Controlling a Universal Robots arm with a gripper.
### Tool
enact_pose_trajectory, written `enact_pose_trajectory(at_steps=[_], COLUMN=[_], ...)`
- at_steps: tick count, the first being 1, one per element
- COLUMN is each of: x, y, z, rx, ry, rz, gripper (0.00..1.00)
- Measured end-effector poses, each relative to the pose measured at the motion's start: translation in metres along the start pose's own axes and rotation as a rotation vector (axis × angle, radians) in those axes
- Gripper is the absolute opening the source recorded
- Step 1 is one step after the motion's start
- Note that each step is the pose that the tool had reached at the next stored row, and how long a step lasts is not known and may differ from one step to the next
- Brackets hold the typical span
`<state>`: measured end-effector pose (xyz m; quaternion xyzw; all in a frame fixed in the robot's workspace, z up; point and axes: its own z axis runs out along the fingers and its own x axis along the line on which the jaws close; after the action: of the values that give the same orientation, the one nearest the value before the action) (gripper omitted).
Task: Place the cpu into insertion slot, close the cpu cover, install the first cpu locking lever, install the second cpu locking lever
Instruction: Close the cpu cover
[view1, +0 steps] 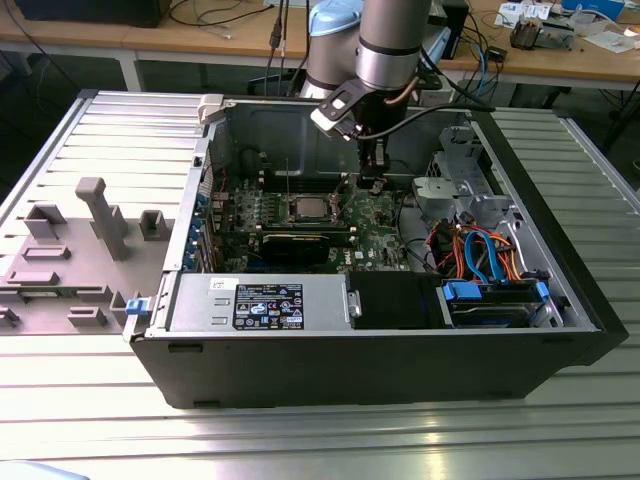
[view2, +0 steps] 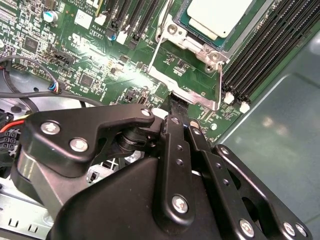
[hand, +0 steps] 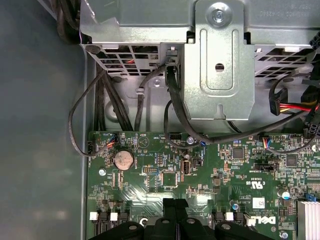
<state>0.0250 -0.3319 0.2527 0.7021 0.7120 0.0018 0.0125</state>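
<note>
The cpu (view2: 220, 15) lies flat in the insertion slot (view2: 172, 31), silver top up; in the exterior view the cpu (view1: 305, 208) sits mid-board. The cpu cover (view2: 197, 95) is swung open, off the chip, and green board shows through its window. My gripper (view2: 177, 102) has its black fingers together, their tips touching the cover's free edge. In the exterior view the gripper (view1: 372, 183) hangs inside the case, just to the exterior view's right of the socket. A thin locking lever (view1: 288, 180) stands upright beside the socket. The fingertips (hand: 175, 205) are over the board in the first wrist view.
Black memory slots (view2: 265, 55) run beside the socket. A metal drive cage (hand: 215, 60) and black cables (hand: 175, 115) lie beyond the board's edge. A graphics card (view1: 300, 243) and power supply (view1: 260, 300) sit nearer the front. A grey fixture (view1: 100, 215) stands outside the case.
</note>
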Motion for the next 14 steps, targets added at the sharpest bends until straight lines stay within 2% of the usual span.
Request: enact_pose_trajectory(at_steps=[14], x=[0.0000], y=[-0.0030], z=[0.0000], rx=[0.0000], ry=[0.0000], rz=[0.000], gripper=[0.11])
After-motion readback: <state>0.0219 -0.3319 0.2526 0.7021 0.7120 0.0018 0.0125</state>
